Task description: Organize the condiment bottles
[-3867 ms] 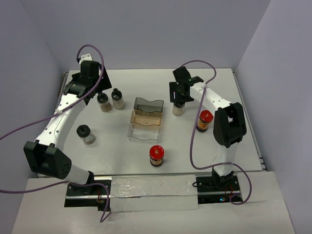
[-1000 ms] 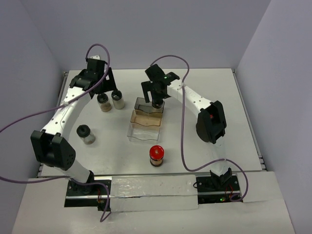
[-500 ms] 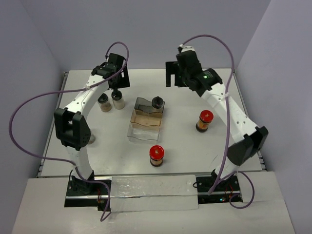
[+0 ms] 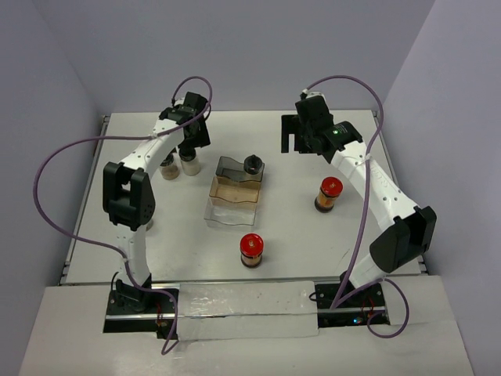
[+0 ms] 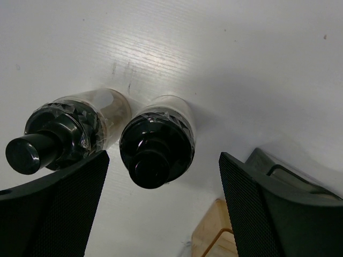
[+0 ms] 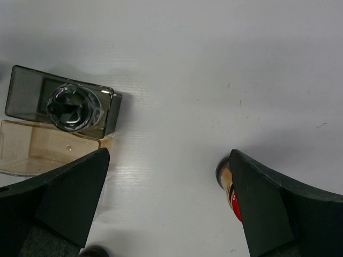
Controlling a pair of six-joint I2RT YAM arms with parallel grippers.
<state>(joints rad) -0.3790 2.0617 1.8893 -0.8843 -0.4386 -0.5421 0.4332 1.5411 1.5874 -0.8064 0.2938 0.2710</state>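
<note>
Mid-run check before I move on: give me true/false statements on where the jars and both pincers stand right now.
1. A black-capped jar stands in the far compartment of the tray. True.
2. The right pincer is shut on a jar. False: it is open and holds nothing.
3. Both red-capped jars are in the tray. False: the near red-capped jar and the right red-capped jar stand on the table, outside it.
4. The left pincer is open above two jars standing side by side, the left jar of the pair and the right jar of the pair. True.
</note>
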